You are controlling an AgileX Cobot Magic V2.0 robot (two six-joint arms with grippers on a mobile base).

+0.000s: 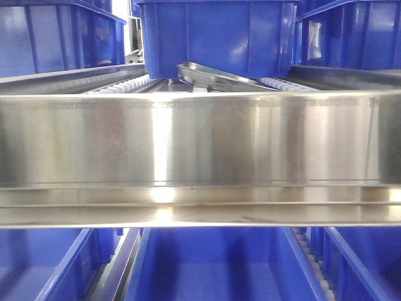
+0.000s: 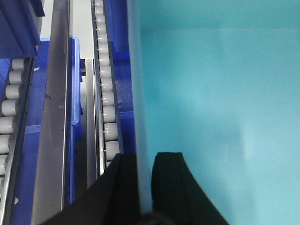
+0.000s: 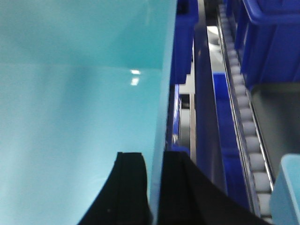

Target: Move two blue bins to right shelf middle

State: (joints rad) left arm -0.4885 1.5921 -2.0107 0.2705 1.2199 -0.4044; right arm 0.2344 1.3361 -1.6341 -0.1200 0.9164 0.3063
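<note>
The blue bin [image 1: 219,37] is above the steel shelf rail [image 1: 200,144], beside the roller track [image 2: 108,117], held from both sides. The left pincer [image 2: 144,187] is clamped on its left wall and the right pincer [image 3: 156,187] on its right wall. It looks like stiff, smooth, empty plastic, so it is probably light but slippery. The upper side walls seem the best hold, gripped evenly to keep it level.

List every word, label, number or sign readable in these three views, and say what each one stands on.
No readable text in any view.
The blue bin has plain walls, with no label showing.
The steel shelf rail shows only reflections.
The rollers are unmarked.
The left tool and right tool, each clamped on a bin wall, carry no print.
</note>
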